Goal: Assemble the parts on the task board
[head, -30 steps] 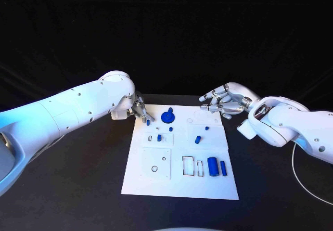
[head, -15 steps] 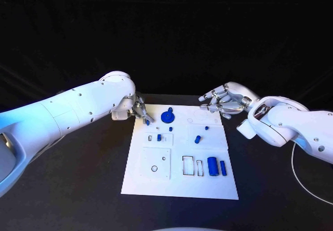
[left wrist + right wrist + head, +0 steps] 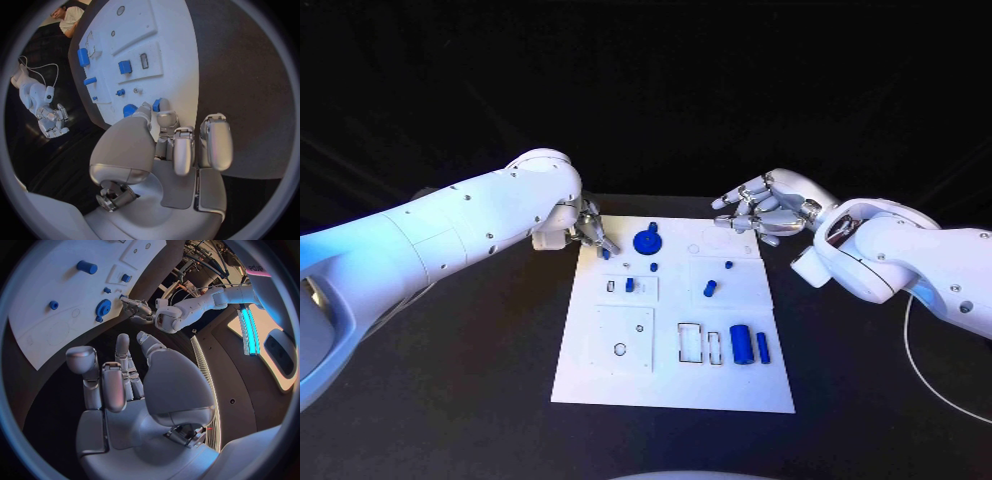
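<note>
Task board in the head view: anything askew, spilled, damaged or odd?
Nothing stands out. The white task board lies flat on the black table, and the small blue parts sit on it. No visible damage or spill.

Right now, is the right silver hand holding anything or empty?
Empty. The right silver hand hovers by the white task board's far corner, fingers curled around nothing.

Left hand (image 3: 587,229) and right hand (image 3: 764,209) hover, fingers loosely curled
</note>
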`<state>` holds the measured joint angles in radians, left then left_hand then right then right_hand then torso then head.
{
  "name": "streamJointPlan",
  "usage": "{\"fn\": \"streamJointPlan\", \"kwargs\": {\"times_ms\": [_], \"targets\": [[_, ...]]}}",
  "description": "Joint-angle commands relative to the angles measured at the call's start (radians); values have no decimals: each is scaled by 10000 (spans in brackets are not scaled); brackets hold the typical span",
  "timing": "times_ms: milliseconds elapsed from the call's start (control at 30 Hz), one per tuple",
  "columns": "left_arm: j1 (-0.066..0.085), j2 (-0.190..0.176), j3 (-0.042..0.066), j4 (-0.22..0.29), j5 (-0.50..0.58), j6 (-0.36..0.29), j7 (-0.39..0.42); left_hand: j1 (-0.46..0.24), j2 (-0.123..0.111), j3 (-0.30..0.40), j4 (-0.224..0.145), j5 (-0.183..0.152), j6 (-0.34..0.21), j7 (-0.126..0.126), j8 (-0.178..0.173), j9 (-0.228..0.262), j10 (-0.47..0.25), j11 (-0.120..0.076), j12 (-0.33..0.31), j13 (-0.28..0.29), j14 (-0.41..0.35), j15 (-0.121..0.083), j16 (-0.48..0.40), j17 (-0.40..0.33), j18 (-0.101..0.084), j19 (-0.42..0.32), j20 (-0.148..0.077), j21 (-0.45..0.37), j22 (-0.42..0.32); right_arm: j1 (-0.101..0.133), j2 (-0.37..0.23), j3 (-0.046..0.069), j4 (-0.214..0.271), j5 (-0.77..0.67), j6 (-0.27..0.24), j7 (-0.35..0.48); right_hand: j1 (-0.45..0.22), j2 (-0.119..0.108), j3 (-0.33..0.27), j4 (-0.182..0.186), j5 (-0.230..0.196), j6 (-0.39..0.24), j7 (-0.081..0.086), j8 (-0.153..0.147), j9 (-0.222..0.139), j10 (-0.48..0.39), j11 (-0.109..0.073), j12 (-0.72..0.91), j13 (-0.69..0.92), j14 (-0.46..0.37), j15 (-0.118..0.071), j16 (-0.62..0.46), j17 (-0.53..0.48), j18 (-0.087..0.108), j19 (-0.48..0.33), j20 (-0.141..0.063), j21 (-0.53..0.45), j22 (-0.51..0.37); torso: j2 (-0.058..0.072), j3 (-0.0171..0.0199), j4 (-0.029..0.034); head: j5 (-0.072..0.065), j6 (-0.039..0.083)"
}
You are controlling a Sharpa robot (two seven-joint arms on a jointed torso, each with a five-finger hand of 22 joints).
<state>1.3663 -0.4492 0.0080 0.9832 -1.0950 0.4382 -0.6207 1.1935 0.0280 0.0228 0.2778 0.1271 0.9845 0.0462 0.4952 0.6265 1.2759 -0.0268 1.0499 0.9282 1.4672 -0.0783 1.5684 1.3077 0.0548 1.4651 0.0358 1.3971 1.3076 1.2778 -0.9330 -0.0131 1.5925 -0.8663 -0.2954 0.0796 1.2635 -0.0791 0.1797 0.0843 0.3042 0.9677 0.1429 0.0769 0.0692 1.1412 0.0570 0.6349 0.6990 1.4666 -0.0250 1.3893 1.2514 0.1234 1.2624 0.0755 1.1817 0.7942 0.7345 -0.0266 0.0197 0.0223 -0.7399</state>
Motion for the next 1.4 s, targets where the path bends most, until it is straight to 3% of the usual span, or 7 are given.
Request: {"fn": "streamJointPlan", "kwargs": {"times_ms": [33,267,433,600,833,1033,1400], "targets": [[-3,31,0,-12,35,84,-32,214,29,62,-74,14,17,-39,54,28,54,-2,60,-5,1036,-67,24,2631,-18,103,-95,44,510,-6,6,1,3,12,120,93,-54,18,-24,55,32,79,-5,43,-2,-13,-48,-38,-16,423,-8,-38,-9,158,-77,24,-43,-9,-2,4,5,-2,-22],[-3,42,-1,-70,20,46,-86,1025,419,748,-439,3,-147,-92,80,79,14,-57,-1,-68,1036,-121,24,2631,-13,95,-148,20,510,-6,6,1,7,13,142,85,-51,22,-27,59,40,82,-5,45,-1,-12,-49,-36,-18,422,-9,-44,-16,156,-70,23,-39,2,-7,-1,5,-10,-19],[-3,37,-2,-92,52,-75,-17,1782,555,1971,-933,74,-348,-67,51,93,-63,-60,-106,-141,1036,-142,24,2631,-9,87,-187,-5,509,-6,7,1,3,13,167,76,-50,23,-27,59,40,83,-6,45,-1,-12,-49,-36,-18,423,-9,-43,-15,156,-71,23,-40,0,-9,-1,3,-8,-22],[-3,10,-4,-95,227,-131,100,1322,-256,4479,-1178,143,-400,60,222,226,-42,-26,-202,-261,1036,-64,24,2631,-10,77,-87,-43,528,-6,8,1,0,13,201,63,-47,27,-27,61,45,88,-7,48,0,-11,-50,-35,-18,424,-9,-40,-9,158,-73,22,-45,-8,-12,0,11,-3,-16],[-5,-170,-14,147,566,-484,483,543,-915,6094,-1657,524,-310,0,406,353,102,4,-123,-202,1036,-40,24,2631,2,71,-106,-82,541,-6,3,0,3,10,163,44,-3,75,-6,76,157,112,-8,59,4,-39,-54,-46,-34,427,-14,-45,-6,165,-84,18,-76,-57,-15,-4,33,-61,-3],[-12,-574,-26,731,1101,-991,648,62,-1113,6604,-1957,1095,-217,-37,498,413,300,-34,87,26,1036,-85,24,2631,-29,135,-118,11,674,-6,-9,-1,8,9,189,29,-1,78,-6,79,176,113,-8,60,4,-42,-54,-47,-36,426,-15,-50,-12,165,-84,18,-79,-59,-24,8,30,8,0],[-160,-1742,-174,2625,1117,-1593,816,-345,-1171,6951,-2223,1393,-120,-86,571,453,471,-81,295,263,1036,-125,24,2631,-58,200,-157,113,810,-7,-38,-15,-6,10,225,5,3,75,-10,84,211,115,-8,60,4,-46,-54,-47,-40,426,-15,-52,-12,163,-79,17,-77,-51,-42,20,63,20,-28]]}}
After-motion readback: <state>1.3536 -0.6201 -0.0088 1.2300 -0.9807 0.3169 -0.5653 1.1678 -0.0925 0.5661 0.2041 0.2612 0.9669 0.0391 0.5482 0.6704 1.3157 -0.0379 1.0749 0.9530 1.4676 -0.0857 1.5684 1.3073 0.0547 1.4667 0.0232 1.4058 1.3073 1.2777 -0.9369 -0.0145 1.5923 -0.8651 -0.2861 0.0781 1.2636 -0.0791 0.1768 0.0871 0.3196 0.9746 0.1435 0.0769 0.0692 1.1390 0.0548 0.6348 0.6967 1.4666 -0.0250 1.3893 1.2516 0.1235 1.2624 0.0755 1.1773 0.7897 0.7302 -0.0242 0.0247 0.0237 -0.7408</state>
